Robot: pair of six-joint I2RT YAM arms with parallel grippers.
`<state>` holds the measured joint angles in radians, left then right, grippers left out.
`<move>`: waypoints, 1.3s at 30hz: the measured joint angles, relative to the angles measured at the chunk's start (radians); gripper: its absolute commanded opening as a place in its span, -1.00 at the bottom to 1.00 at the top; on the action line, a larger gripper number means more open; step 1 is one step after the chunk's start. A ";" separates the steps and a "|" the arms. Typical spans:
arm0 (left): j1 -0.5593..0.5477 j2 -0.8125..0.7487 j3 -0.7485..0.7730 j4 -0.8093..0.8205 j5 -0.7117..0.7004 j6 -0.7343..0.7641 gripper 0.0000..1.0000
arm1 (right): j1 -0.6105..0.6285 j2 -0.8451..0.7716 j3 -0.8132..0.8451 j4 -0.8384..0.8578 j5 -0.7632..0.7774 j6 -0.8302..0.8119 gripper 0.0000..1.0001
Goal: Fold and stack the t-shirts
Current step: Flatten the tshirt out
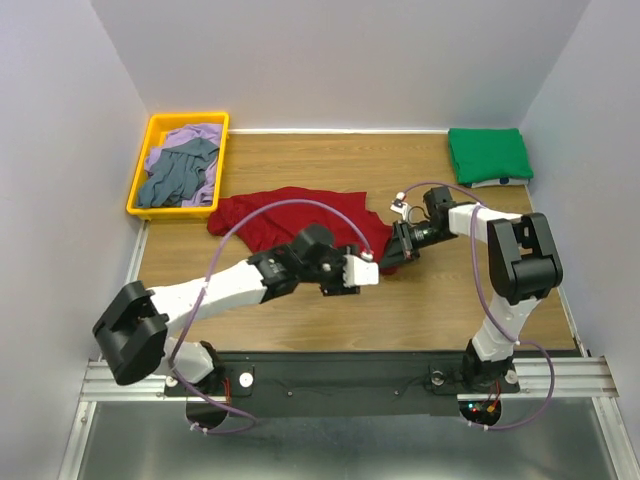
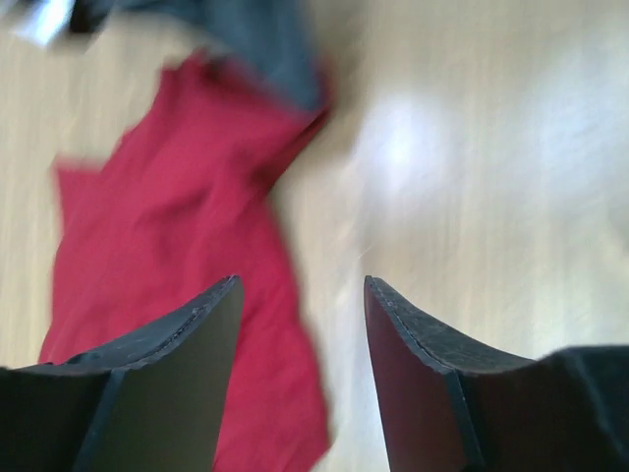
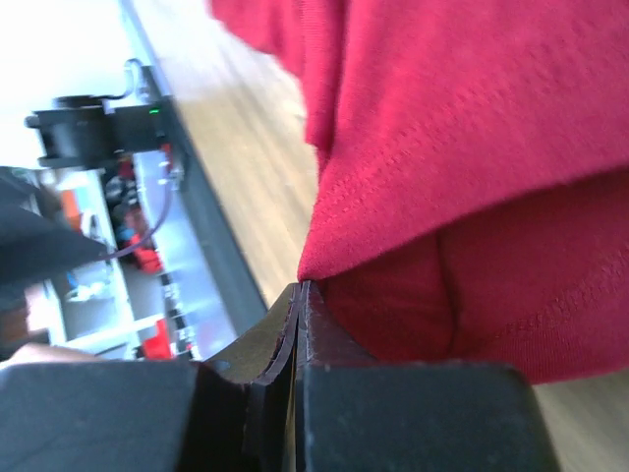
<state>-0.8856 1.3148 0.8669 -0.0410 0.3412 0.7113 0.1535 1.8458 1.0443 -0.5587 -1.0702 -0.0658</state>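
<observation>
Left gripper (image 2: 300, 285): fingers filled the bottom of the left wrist view, spread wide with nothing held; view was blurred.
Right gripper (image 3: 300, 287): fingers pressed together at the bottom of the right wrist view, pinching a hemmed edge of the dark red t-shirt (image 3: 472, 147).
Arms: 2, both reaching in to frame centre in the top view, left gripper (image 1: 368, 266) just beside right gripper (image 1: 402, 243).
T-shirts: 4, one of each colour.
Dark red t-shirt (image 1: 290, 215): 1, spread rumpled on the table (image 1: 450, 300), centre of frame; its right corner was bunched up where the right gripper gripped it.
Red vs left gripper: cloth (image 2: 167, 226) lay below and to the left of the open fingers, running under the left finger; bare wood under the right one.
Green t-shirt (image 1: 487, 155): 1, folded into a neat block, upper right of frame, well apart from both grippers.
Yellow tray (image 1: 140, 178): 1, upper left of frame.
Lavender t-shirt (image 1: 188, 134): 1, crumpled at the tray's far end.
Grey-blue t-shirt (image 1: 180, 176): 1, crumpled in the tray, nearer end, touching the lavender one.
</observation>
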 measured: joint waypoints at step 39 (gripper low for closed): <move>0.155 0.024 -0.268 -0.117 -0.195 0.211 -1.00 | -0.054 -0.054 -0.010 0.015 0.446 -0.020 -0.29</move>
<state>-0.7303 1.3388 0.5991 -0.1581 0.1467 0.9226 0.0994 1.7916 1.0340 -0.5434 -0.6243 -0.0856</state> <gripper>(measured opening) 0.050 0.111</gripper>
